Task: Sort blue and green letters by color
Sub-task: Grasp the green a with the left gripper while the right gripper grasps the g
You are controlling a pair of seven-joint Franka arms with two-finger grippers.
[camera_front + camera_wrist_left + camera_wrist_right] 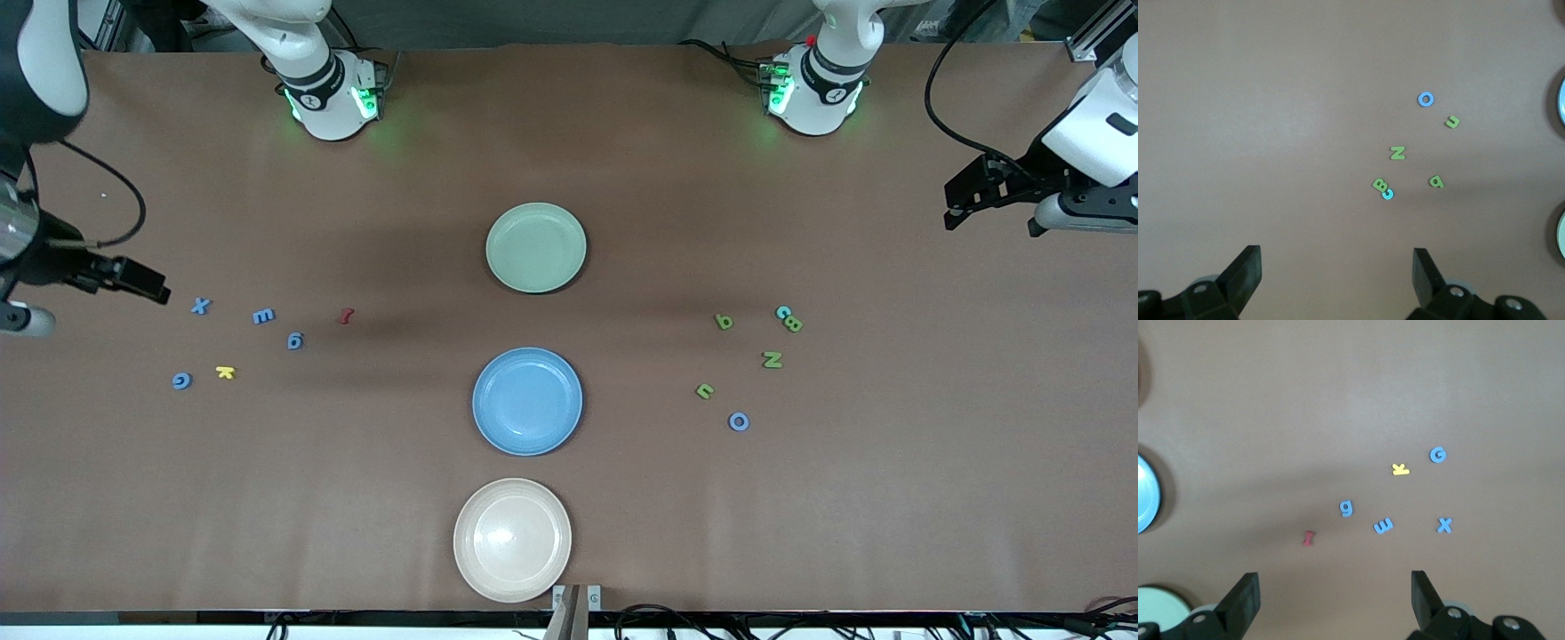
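Note:
Several blue letters lie toward the right arm's end of the table, among them an X (200, 306) (1444, 525), a g (295, 340) and a G (181, 380). Several green letters lie toward the left arm's end, such as an N (772, 359) (1397, 153) and a B (793, 324), with a blue O (738, 421) (1425, 99) nearest the front camera. My right gripper (147, 286) (1333, 590) hangs open and empty over bare table beside the X. My left gripper (956, 212) (1337, 267) hangs open and empty over bare table at its end.
Three plates stand in a row down the table's middle: green (536, 213), blue (527, 357) and cream (512, 491), the cream one nearest the front camera. A yellow letter (225, 372) and a dark red letter (346, 316) lie among the blue ones. A cyan C (782, 312) touches the green B.

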